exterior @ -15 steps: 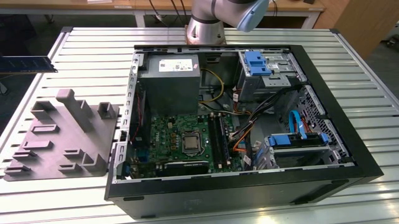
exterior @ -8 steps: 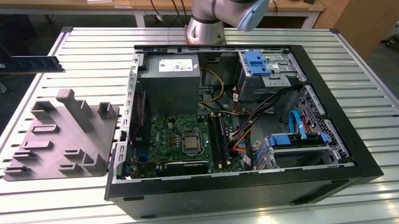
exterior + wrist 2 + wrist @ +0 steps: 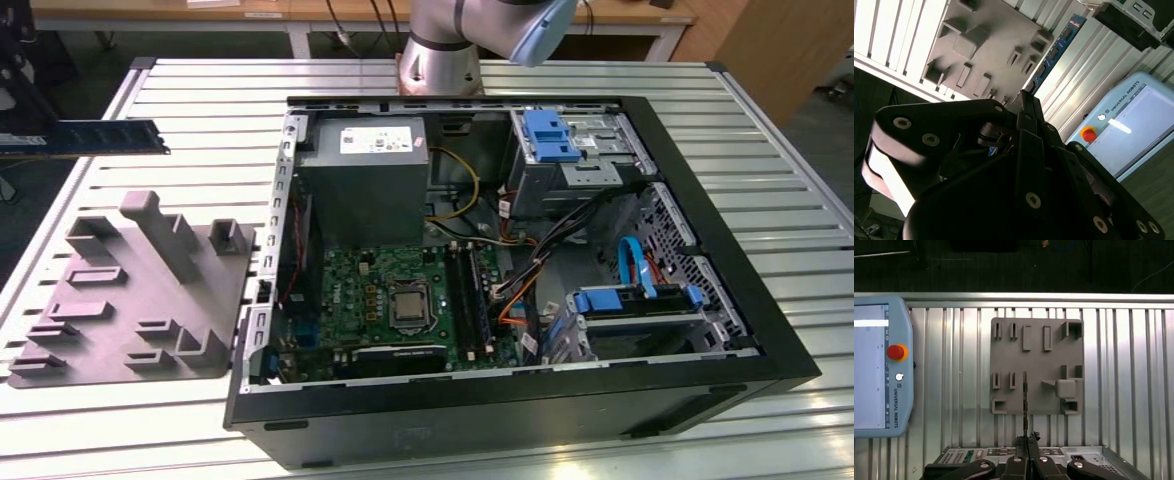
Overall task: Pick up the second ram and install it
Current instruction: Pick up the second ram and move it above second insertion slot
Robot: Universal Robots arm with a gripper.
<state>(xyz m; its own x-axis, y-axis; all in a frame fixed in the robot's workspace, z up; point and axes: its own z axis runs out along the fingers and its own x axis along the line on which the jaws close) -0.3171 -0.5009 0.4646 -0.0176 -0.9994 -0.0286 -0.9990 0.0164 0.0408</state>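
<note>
Already gripped, not yet seated: the memory stick (image 3: 94,137) hangs in the air at the exterior view's far left.

Starting at that left side, the blue stick sits level above the desk (image 3: 160,420), well apart from the computer. In the first wrist view the claw (image 3: 1026,440) has its fingers closed tight on the stick's near end, and the board runs out edge-on from between them. Below it lies the grey moulded holder (image 3: 134,290). Further right stands the open computer case (image 3: 534,405), with the green motherboard (image 3: 387,290) on its floor and the long black slots (image 3: 463,285) beside the processor socket. So the pick-up looks done. The carry across to the case and the press into a slot remain.
</note>
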